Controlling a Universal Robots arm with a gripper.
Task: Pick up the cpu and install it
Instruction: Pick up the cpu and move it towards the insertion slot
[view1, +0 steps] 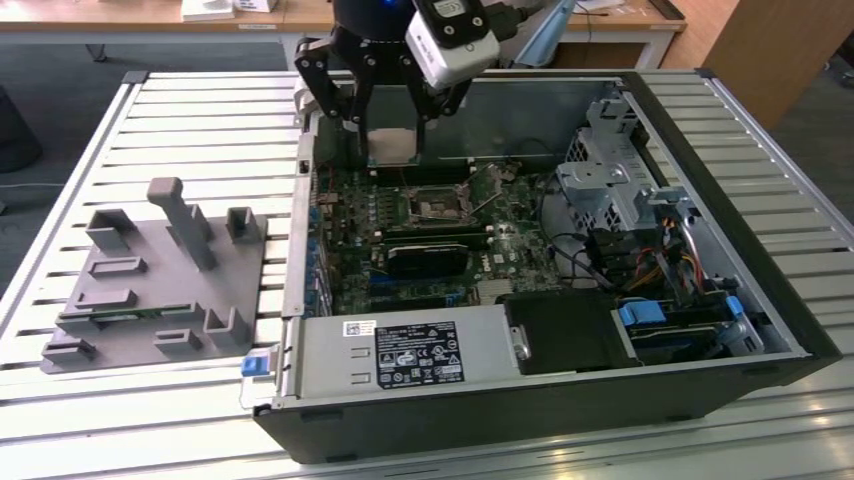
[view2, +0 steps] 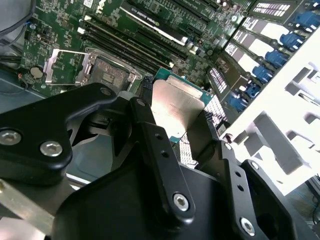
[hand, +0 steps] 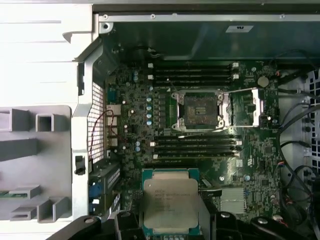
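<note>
Item: cpu (hand: 170, 202), near-square, metal lid facing the first wrist camera. Your gripper (view1: 391, 152) clamps its opposite edges above the motherboard (hand: 252, 165).

Slatted white table (view1: 200, 125) (wooden desk (view1: 94, 14) behind)

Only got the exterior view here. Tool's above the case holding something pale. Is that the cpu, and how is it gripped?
Observer: Yes. In the second wrist view the tool is shut on the cpu, clamped on two opposite edges, with the metal top showing.
Operator: Socket ready?
Observer: In the first wrist view the socket looks empty, its load plate open beside it.
Operator: Cpu over it?
Observer: No. In that view a bank of memory slots lies between cpu and socket.
</note>
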